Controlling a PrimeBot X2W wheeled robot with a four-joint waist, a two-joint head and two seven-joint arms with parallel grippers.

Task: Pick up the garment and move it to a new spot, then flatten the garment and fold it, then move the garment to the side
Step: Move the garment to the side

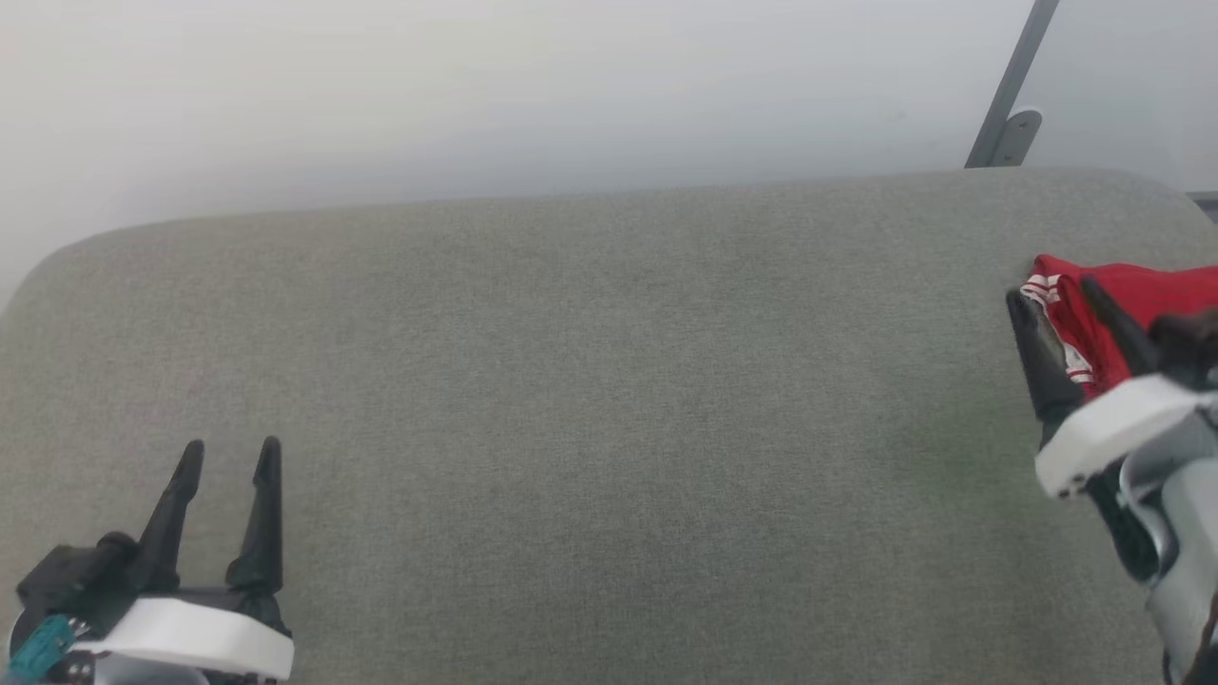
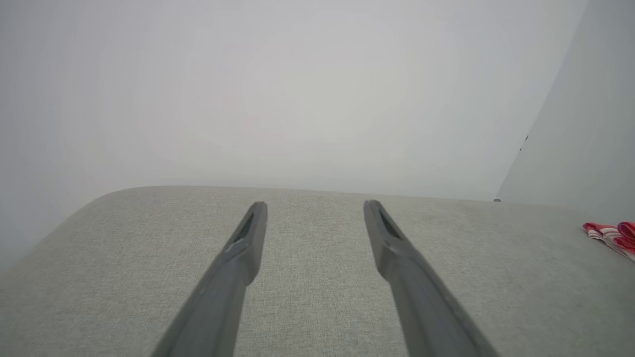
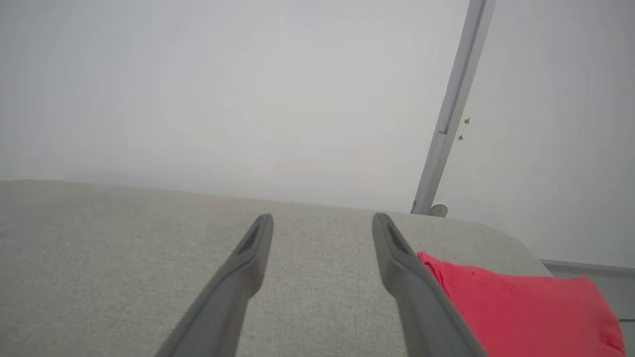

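Red garment (image 1: 1147,290), with striped trim along its left edge, lies folded at the far right of the grey cushion (image 1: 609,381). At the lower left, the left gripper (image 1: 233,445) is over plain fabric, fingers spread and holding nothing, well apart from the garment. At the right, the right gripper (image 1: 1056,297) is spread wide and empty too, its fingers at the garment's left edge. Its wrist view shows cushion between them and red cloth just beside one finger.
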